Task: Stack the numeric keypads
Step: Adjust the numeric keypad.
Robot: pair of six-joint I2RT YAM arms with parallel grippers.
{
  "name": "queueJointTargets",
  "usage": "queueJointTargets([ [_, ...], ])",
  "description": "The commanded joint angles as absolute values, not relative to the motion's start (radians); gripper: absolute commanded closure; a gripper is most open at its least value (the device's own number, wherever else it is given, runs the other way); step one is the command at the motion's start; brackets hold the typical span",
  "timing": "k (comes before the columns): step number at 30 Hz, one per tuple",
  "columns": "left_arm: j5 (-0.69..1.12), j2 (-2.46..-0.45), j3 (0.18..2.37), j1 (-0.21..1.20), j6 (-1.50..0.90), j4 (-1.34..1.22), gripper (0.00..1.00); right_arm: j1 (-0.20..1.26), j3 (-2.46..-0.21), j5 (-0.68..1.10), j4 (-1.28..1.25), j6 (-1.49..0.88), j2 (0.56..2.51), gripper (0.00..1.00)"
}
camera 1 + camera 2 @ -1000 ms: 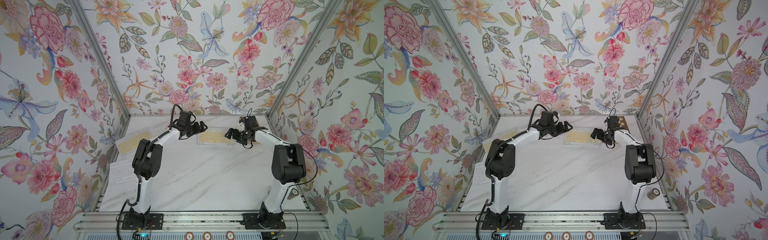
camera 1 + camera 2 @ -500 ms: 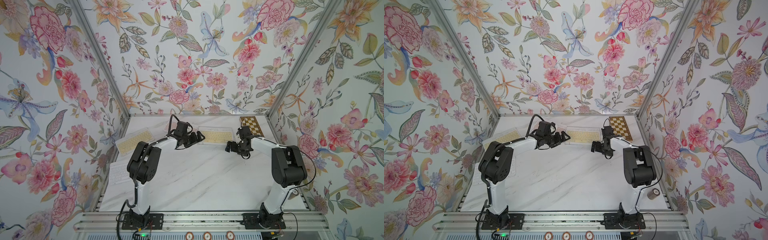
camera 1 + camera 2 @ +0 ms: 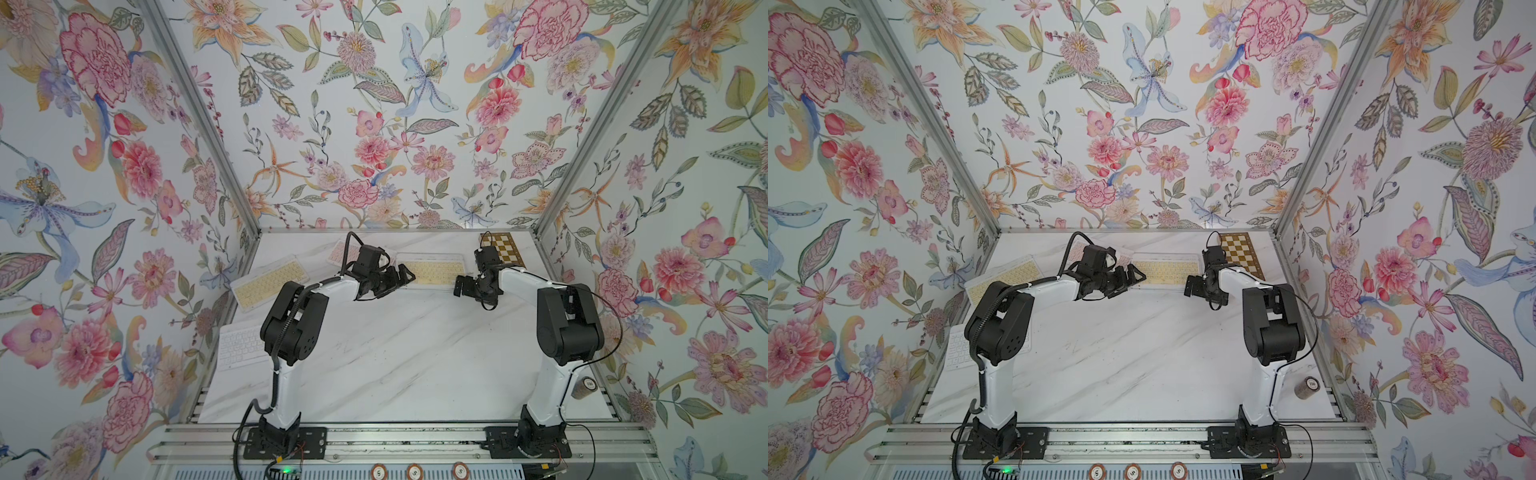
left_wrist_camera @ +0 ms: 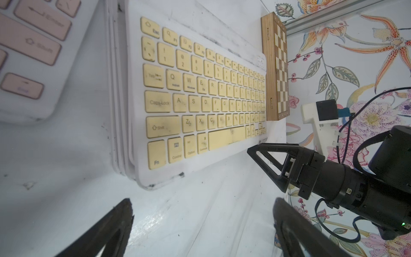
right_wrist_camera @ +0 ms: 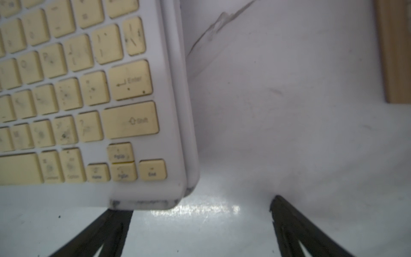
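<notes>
Yellow keypad stack (image 3: 430, 270): left tool (image 4: 202, 201), right tool (image 5: 201, 205) pulled back, jaws apart.

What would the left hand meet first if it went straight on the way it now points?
Most likely the near corner of the yellow-keyed keypad stack, lying just ahead of the left hand; depth is unclear.
</notes>
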State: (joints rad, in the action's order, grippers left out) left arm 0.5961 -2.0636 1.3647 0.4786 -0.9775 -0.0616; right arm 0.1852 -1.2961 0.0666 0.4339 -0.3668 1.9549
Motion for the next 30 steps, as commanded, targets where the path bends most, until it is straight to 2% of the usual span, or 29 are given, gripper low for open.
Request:
queueJointTargets([
  [1,0.607,-2.088,1.405,0.487,-0.987,-0.072,0.01,0.179,-1.302,0.074,0.469,-0.389,2.011,0.01],
  [12,0.628,-2.074,1.381,0.498,-1.011,-0.08,0.01,0.197,-1.268,0.124,0.47,-0.393,1.956,0.01],
  [19,0.692,-2.062,1.265,0.523,-1.173,-0.254,0.01,0.208,-1.245,0.136,0.463,-0.397,1.944,0.01],
  [30,0.685,-2.153,1.364,0.536,-1.191,-0.265,0.01,0.21,-1.231,0.15,0.458,-0.402,1.929,0.01],
])
